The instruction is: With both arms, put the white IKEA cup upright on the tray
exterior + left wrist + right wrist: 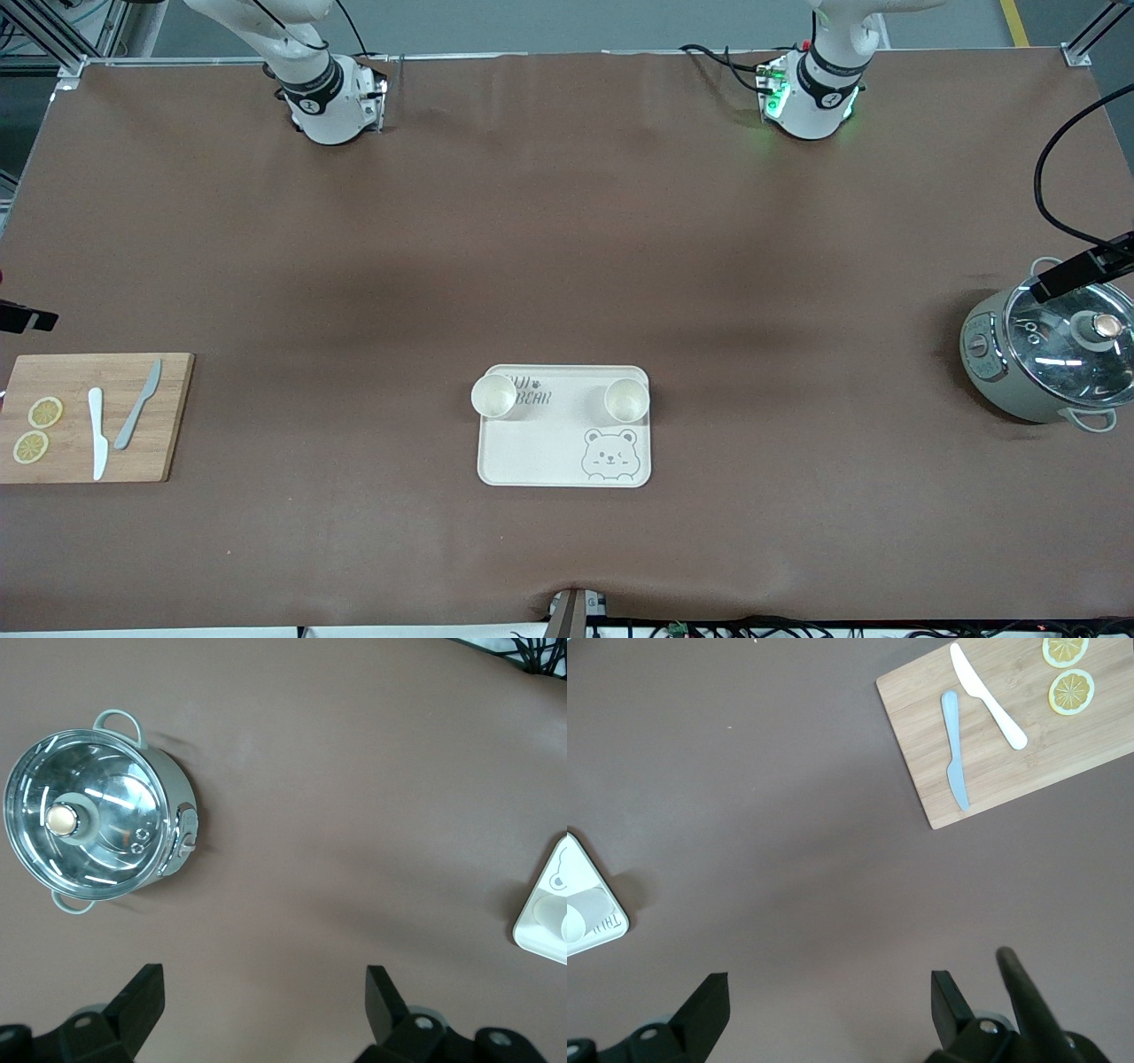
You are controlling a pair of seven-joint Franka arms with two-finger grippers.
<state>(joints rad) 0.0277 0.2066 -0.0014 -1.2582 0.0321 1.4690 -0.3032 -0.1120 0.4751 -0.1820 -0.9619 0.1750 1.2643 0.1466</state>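
The cream tray lies on the brown table near the middle, toward the front camera's edge. Two white cups stand upright on it, one in each of the two corners closer to the robots' bases. The left gripper hangs in the air over bare table, its fingers spread wide with nothing between them; a lidded grey pot sits ahead of the fingertips, and a corner of the tray shows off to one side. The right gripper also hangs over bare table, fingers spread and empty, with the wooden cutting board ahead of them, carrying two knives and two lemon slices.
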